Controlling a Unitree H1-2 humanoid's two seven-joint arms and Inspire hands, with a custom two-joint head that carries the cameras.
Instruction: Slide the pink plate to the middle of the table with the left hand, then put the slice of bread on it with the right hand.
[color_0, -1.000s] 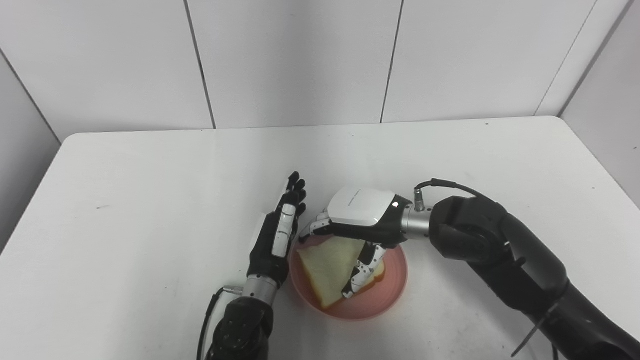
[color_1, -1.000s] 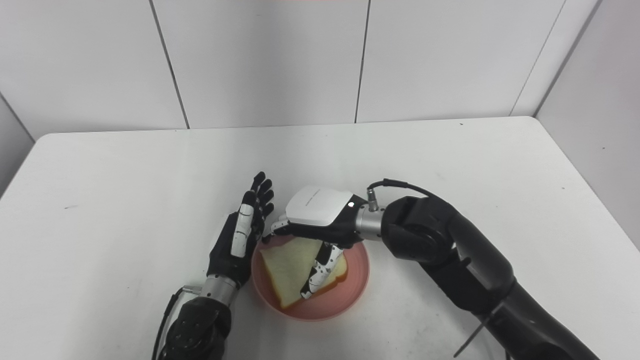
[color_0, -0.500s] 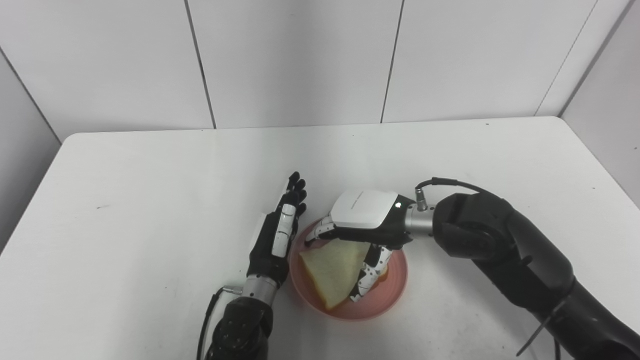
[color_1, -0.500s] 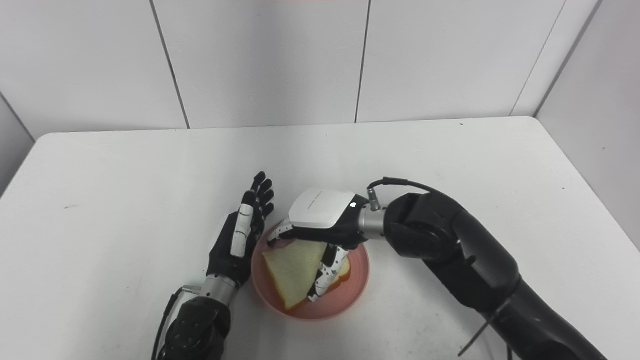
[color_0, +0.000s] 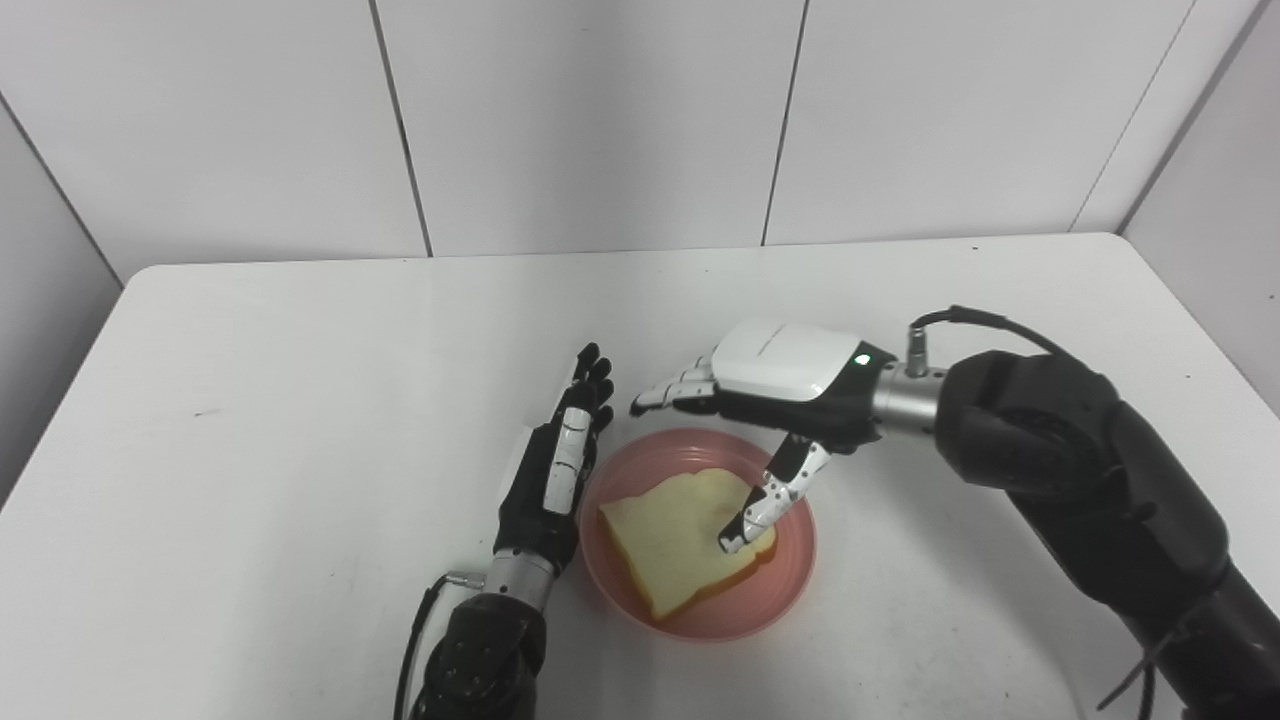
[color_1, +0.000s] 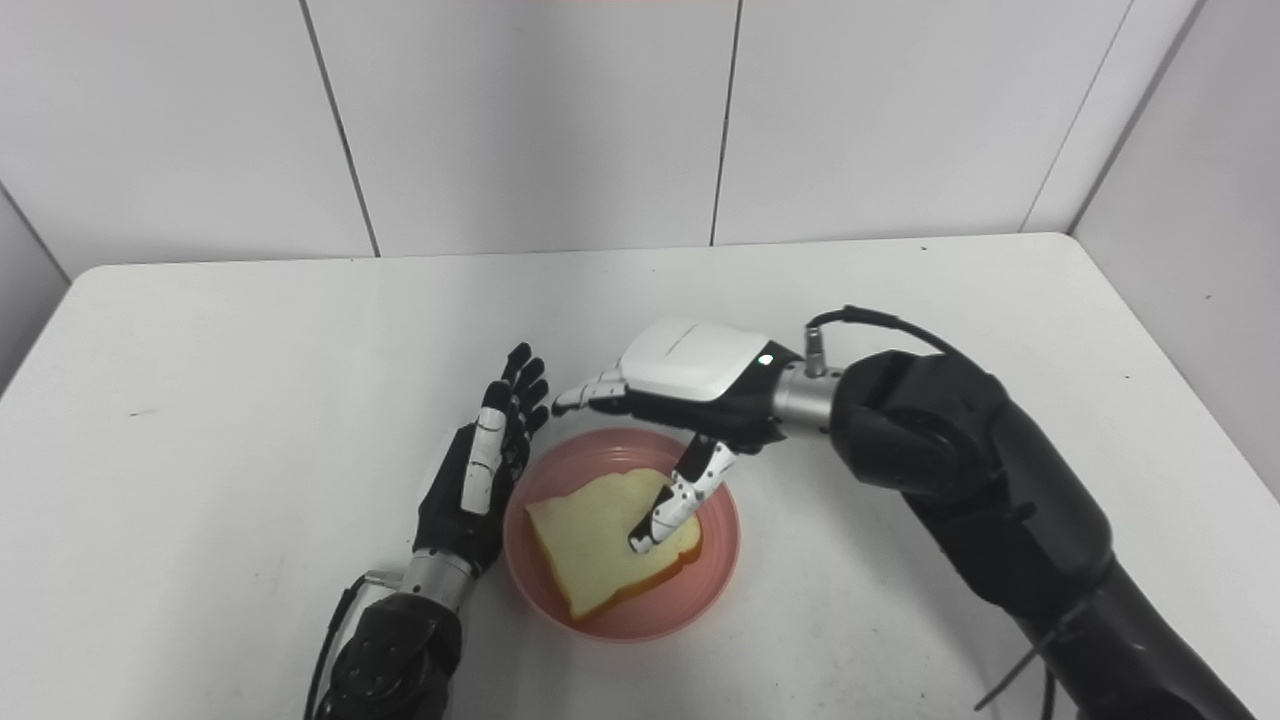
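Observation:
The pink plate (color_0: 790, 575) sits near the table's front, about midway across. A slice of bread (color_0: 680, 540) lies flat in it, crust toward the front. My right hand (color_0: 775, 385) hovers above the plate's far rim, open, fingers stretched left and thumb hanging down over the bread's right part; whether the thumb tip touches the bread I cannot tell. My left hand (color_0: 560, 470) stands on its edge against the plate's left rim, open, fingers straight and pointing away from me.
The white table (color_0: 300, 400) spreads to rounded far corners and meets a white panelled wall (color_0: 600, 120) at the back. A grey wall (color_0: 1220, 180) closes off the right side. A small dark speck (color_0: 205, 412) marks the table's left part.
My right hand let go of the bread, opened and rose up and to the right. The bread now lies flat in the plate. Left hand and plate stayed put.

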